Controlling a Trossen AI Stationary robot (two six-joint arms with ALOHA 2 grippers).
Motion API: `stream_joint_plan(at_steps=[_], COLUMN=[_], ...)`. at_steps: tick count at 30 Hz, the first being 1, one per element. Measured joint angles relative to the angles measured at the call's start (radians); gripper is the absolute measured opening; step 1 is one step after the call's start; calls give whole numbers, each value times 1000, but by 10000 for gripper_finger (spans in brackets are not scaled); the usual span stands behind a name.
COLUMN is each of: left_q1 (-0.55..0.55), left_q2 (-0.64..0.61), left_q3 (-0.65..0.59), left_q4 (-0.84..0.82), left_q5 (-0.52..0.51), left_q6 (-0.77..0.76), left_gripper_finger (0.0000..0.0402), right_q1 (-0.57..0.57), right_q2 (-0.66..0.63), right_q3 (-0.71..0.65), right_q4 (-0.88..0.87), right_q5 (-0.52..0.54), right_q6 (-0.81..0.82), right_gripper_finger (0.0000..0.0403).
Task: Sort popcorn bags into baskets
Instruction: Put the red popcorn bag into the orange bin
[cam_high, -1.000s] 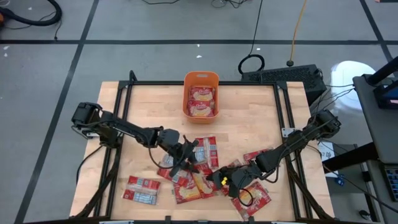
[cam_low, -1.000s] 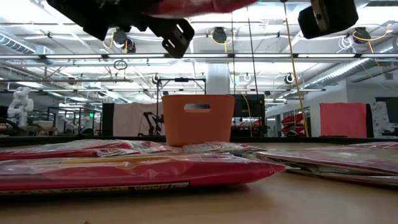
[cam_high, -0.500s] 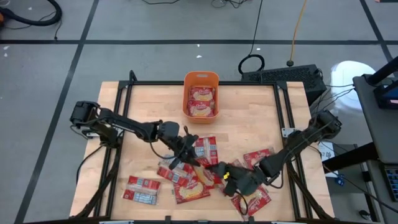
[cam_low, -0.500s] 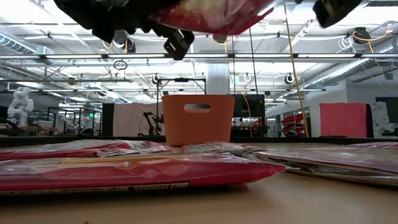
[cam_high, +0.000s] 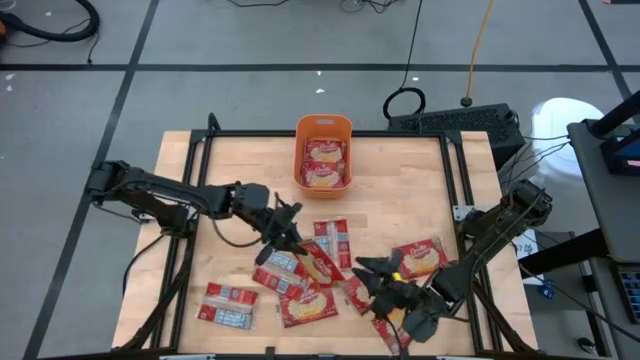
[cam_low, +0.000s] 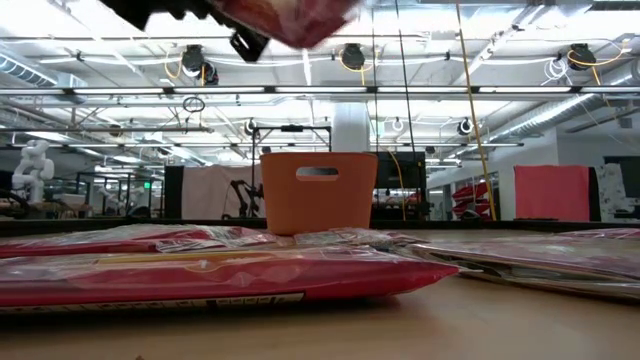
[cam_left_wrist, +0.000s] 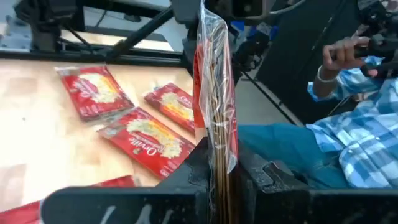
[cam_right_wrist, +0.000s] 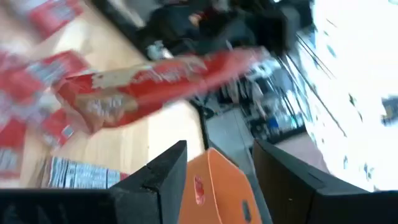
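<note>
The high view looks straight down from well above, taking in the whole wooden table (cam_high: 400, 190) in the lower middle of the frame, with grey floor filling the upper part, while the low view sits at tabletop height, very near the closest popcorn bags (cam_low: 220, 275), and faces level across them to the orange basket (cam_low: 318, 192) at centre frame and the room behind. Both wrist views ride close behind their own dark fingers (cam_right_wrist: 155, 180) at the bottom edge. The basket appears in the high, low and right wrist views.
</note>
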Motion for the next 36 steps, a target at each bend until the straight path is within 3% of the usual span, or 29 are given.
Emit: stream_joint_plan(at_steps=[4,7,13,16,22,29,36], left_q1=[-16,-35,-90,-121,-182,-200,-199], left_q2=[-98,-171,-268,-275,-220,-89,33], left_q3=[-1,0,0,0,0,0,0], left_q4=[-60,-70,-43,12,181,432,672], left_q5=[-98,-204,-374,-438,-565,-658,-677], left_q6=[19,40,95,142,232,281,308], left_gripper_finger=[24,24,30,28,29,31,32], right_q1=[21,20,-50,-105,-237,-385,-488], right_q2=[-1,-2,-1,-1,0,0,0], right_q3=[-6,-46,-197,-296,-480,-517,-514], right_q4=[3,11,133,376,979,1269,1522], right_q5=[122,135,-33,-148,-456,-580,-826], right_q6=[269,455,800,795,597,368,278], right_gripper_finger=[176,176,176,176,176,183,199])
